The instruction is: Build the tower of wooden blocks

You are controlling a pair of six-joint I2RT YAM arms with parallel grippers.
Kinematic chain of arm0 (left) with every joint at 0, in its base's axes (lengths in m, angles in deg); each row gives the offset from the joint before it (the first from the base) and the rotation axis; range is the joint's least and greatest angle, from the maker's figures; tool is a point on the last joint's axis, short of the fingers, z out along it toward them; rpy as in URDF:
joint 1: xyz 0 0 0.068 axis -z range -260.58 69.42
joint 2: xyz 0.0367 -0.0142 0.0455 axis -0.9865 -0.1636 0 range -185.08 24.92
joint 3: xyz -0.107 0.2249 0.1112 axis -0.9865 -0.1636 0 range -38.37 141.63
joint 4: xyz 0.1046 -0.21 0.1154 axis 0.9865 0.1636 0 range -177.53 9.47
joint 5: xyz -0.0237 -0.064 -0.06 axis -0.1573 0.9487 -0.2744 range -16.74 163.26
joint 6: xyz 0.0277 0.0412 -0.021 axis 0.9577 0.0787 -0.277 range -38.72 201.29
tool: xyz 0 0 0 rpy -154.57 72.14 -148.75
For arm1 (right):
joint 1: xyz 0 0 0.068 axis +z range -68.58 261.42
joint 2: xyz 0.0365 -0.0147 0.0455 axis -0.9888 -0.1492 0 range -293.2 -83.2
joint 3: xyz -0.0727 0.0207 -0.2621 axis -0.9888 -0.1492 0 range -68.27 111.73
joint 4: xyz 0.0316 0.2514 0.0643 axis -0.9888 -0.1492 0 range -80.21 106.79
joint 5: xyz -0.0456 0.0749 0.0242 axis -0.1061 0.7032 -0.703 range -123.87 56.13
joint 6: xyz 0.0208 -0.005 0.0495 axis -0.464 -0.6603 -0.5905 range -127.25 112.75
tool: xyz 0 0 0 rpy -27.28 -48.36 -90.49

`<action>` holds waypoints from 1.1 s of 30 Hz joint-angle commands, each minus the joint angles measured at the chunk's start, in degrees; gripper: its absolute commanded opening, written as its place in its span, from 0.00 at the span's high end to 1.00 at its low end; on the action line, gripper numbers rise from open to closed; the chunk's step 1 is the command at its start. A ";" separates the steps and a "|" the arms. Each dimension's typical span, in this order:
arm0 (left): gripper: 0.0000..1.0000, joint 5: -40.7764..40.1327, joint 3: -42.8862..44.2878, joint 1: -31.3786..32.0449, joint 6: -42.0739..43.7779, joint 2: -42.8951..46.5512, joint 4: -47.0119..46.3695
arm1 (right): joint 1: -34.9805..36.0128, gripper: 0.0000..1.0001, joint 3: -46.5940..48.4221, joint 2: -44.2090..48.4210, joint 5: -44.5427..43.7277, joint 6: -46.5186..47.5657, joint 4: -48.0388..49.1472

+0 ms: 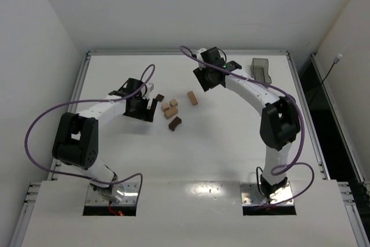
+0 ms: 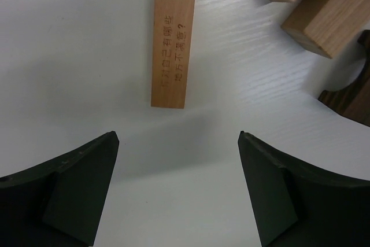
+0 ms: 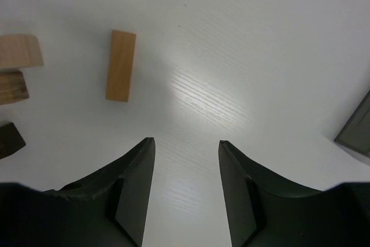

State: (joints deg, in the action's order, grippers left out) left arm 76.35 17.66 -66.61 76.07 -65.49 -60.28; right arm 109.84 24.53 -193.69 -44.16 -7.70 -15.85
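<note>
The wood blocks lie loose mid-table: a cluster of tan pieces, a dark brown piece, a dark notched one and a tan bar off to the right. No tower is in view. My left gripper sits just left of the cluster, open and empty. Ahead of it lie an engraved tan bar, tan blocks and the dark notched piece. My right gripper is beyond the lone bar, open with nothing in it. The bar lies ahead to its left.
A translucent grey tray stands at the back right, and its corner shows at the right edge of the right wrist view. The white table has raised metal rails along its edges.
</note>
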 commanded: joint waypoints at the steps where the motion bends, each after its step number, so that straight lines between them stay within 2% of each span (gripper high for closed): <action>1: 0.18 -1.69 3.55 0.96 -0.41 -2.04 -2.63 | -1.61 0.55 -0.16 2.66 0.17 0.10 1.44; 12: 0.24 -3.44 7.60 2.63 -0.94 -9.77 -4.22 | -3.90 0.56 0.37 1.60 2.64 -0.43 0.83; 16: 0.26 -6.34 7.60 3.69 -0.41 -11.10 -4.83 | -4.43 0.56 0.89 1.08 3.86 -0.43 0.30; 19: 0.31 -6.96 8.12 3.69 -0.41 -13.03 -5.36 | -4.96 0.58 0.90 1.07 3.87 -0.43 0.30; 22: 0.39 -6.96 8.13 4.21 -0.41 -14.44 -5.36 | -5.49 0.58 0.90 1.07 4.48 -0.43 0.30; 23: 0.47 -6.96 8.13 4.22 -0.41 -14.44 -5.88 | -5.49 0.58 0.90 1.07 4.48 -0.43 0.30; 26: 0.56 -6.96 8.66 4.22 -0.41 -14.97 -5.89 | -6.01 0.58 0.90 0.55 4.48 -0.43 -0.23; 29: 0.69 -6.96 9.18 4.22 -0.93 -15.58 -5.36 | -6.01 0.59 0.90 0.55 4.48 -0.43 -0.23; 30: 0.81 -6.96 9.18 4.22 -0.94 -15.06 -4.84 | -6.01 0.59 0.90 0.55 4.48 -0.43 -0.23; 32: 0.96 -8.18 9.18 4.22 -1.55 -13.48 -4.31 | -6.01 0.59 0.90 0.02 4.48 -0.43 -0.23; 33: 1.00 -8.71 9.18 4.22 -2.16 -12.69 -3.70 | -6.01 0.59 0.90 0.02 4.48 -0.95 -0.23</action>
State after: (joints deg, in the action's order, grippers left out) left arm 69.71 25.66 -62.80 75.04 -80.16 -64.94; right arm 103.99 24.20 -193.69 -40.66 -7.70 -16.66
